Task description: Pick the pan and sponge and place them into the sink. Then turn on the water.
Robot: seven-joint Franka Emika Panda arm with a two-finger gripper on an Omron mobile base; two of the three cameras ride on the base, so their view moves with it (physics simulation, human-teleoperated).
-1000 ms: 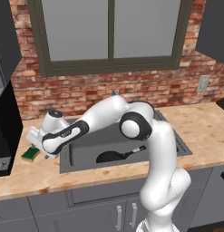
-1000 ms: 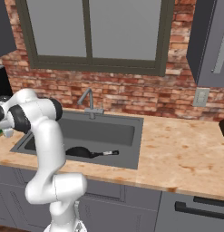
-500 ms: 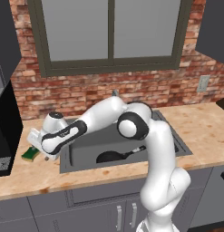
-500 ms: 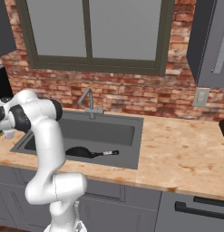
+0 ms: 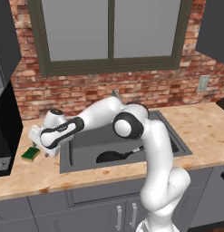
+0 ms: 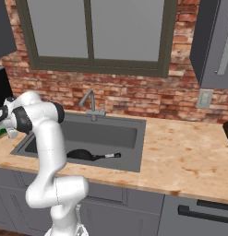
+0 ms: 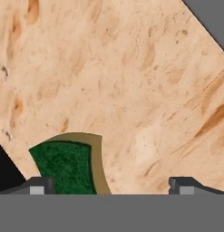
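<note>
While the pan [image 5: 112, 157] already lay in the sink [image 5: 165, 133], the sponge [image 7: 68, 166] sat on the counter [image 7: 131, 90] left of the basin, off-centre beneath the spread, empty gripper [image 7: 111, 186], which needed centring before descending and closing.

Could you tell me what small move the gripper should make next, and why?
Probably shift the gripper sideways toward the sponge before descending. In the hand view, the sponge lies on the counter beside one fingertip, not centred between the open fingers. The pan already lies in the sink.
</note>
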